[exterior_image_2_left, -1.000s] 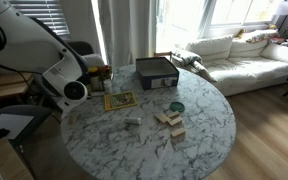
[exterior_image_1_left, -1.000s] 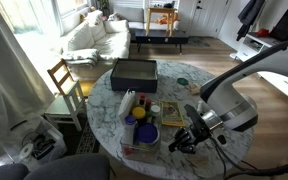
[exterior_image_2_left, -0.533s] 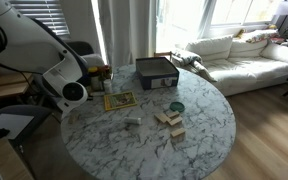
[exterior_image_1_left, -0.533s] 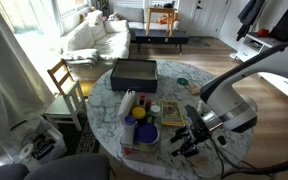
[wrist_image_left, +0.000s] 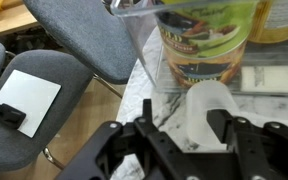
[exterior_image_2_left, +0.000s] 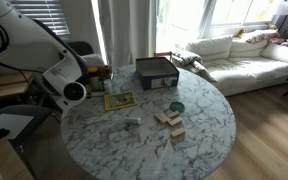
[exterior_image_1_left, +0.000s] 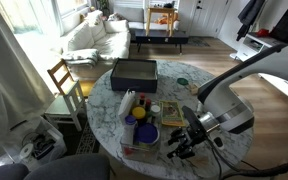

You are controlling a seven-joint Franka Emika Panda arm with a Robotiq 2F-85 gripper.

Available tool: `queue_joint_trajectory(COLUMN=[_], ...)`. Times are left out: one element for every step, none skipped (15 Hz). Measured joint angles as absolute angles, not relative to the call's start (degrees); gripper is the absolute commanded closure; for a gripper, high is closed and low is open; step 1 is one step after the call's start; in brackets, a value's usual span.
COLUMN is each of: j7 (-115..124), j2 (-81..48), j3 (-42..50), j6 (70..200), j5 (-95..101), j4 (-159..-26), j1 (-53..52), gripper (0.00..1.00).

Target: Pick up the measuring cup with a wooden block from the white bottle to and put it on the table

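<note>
Both parted jaws flank the measuring cup (wrist_image_left: 212,113)

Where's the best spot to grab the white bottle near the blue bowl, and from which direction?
Take the white bottle across its slim body near the top, coming down from above. It seems to stand upright in the clear bin near the blue bowl. It is long and narrow, so its short width should fit between the jaws.

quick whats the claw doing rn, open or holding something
claw: open, jaws spread on either side of a white cup, with a gap still showing on one side, so not gripping it
</note>
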State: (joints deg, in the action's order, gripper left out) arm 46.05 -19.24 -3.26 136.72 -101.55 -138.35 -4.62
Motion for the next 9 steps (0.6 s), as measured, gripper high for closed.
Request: queue_joint_trajectory(j7=[46.0,46.0,46.0,46.0,46.0,46.0,46.0,46.0,46.0], j2=[-19.3,-19.3,-19.3,-19.3,-19.2,-19.2,-19.2,-19.1,-18.9], j3=[-3.3,-3.2,-3.2,-3.2,-3.2,-3.1,-3.1,-3.1,-3.1], j6=[136.0,135.5,135.4,135.4,135.4,135.4,135.5,135.6,136.0], j5=[-101.6,-101.6,-101.6,-101.6,-101.6,-101.5,-101.5,-101.5,-101.3], j4=[-138.3,-138.3,-138.3,-138.3,-138.3,-138.3,-138.3,-138.2,-138.1], j1=[-4.6,-4.6,-4.6,-4.6,-4.6,-4.6,-4.6,-4.6,-4.6], gripper=[0.8,0.86,0.93,0.99,1.0,1.0,1.0,0.99,1.0])
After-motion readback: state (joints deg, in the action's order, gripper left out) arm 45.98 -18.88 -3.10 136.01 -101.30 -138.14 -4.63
